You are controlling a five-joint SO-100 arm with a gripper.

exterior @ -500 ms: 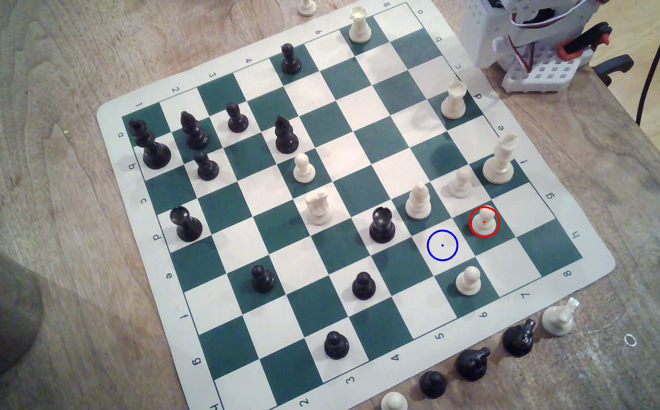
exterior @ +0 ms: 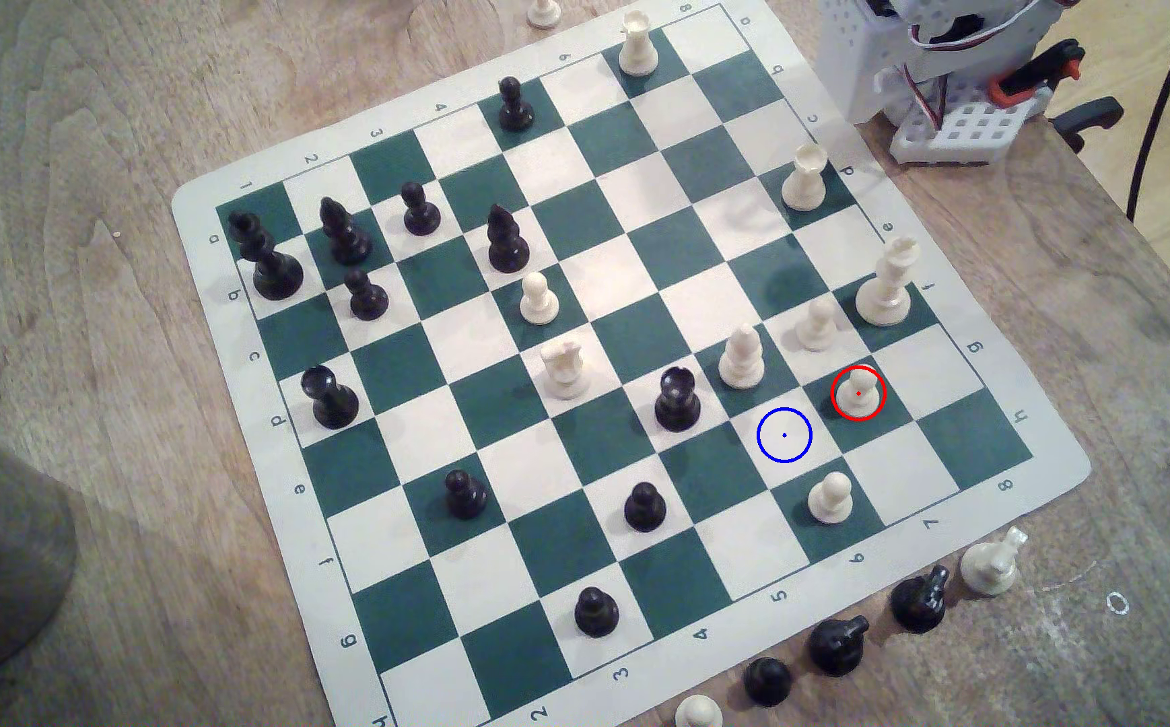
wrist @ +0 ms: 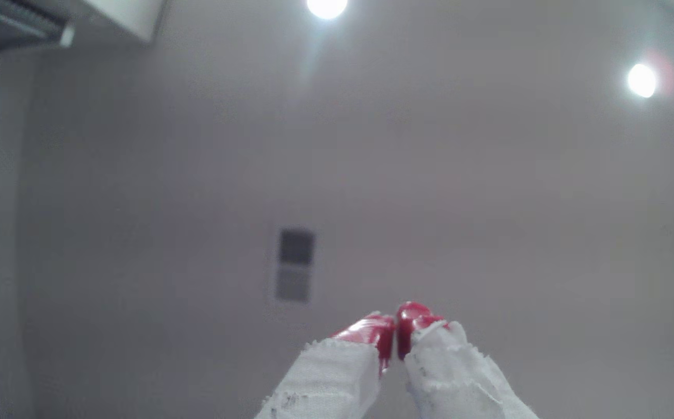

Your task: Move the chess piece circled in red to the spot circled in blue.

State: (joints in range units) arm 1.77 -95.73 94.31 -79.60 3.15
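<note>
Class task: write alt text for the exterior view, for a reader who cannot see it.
A cream pawn ringed in red stands on a green square of a chessboard, next to an empty cream square ringed in blue. Black and cream pieces are scattered across the board.

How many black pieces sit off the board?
3, all on the table beside the board's lower-right edge in the exterior view: lowest black piece, middle black piece, upper black piece. None seems hidden.
</note>
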